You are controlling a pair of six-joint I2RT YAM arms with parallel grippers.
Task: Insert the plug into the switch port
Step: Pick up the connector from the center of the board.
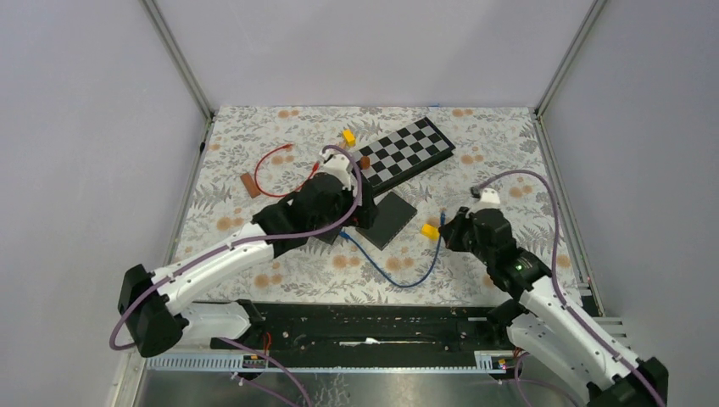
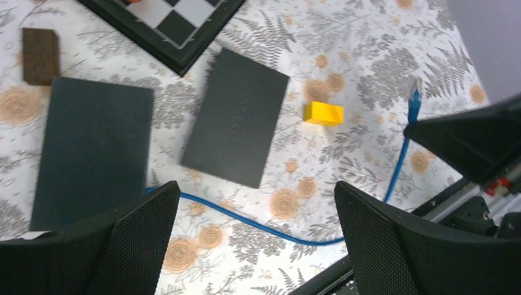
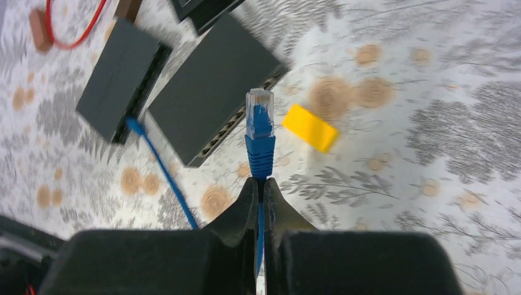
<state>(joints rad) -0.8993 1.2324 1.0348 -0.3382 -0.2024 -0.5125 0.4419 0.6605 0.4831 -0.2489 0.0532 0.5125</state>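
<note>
Right pincer [image 3: 260, 184]: you clench the blue Ethernet plug [image 3: 260, 117], apart from the switch [image 3: 212, 114].
Left pincer [image 2: 255, 196]: released.

This is a robotics lab test cell. Plain pale walls [image 1: 85, 127] set in metal posts [image 1: 180, 59] box in a flower-patterned tabletop [image 1: 500, 144]. Two robot arms [image 1: 212, 263] are bolted to a black rail [image 1: 365, 326] at its near edge. Mismatched props lie scattered on the tabletop: a checkerboard [image 1: 405, 151], yellow blocks [image 1: 348, 136] and a blue cable [image 1: 405, 285].

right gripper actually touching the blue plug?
Touching. Right wrist view: right gripper is shut on the blue plug, pinching its boot from both sides.
</note>
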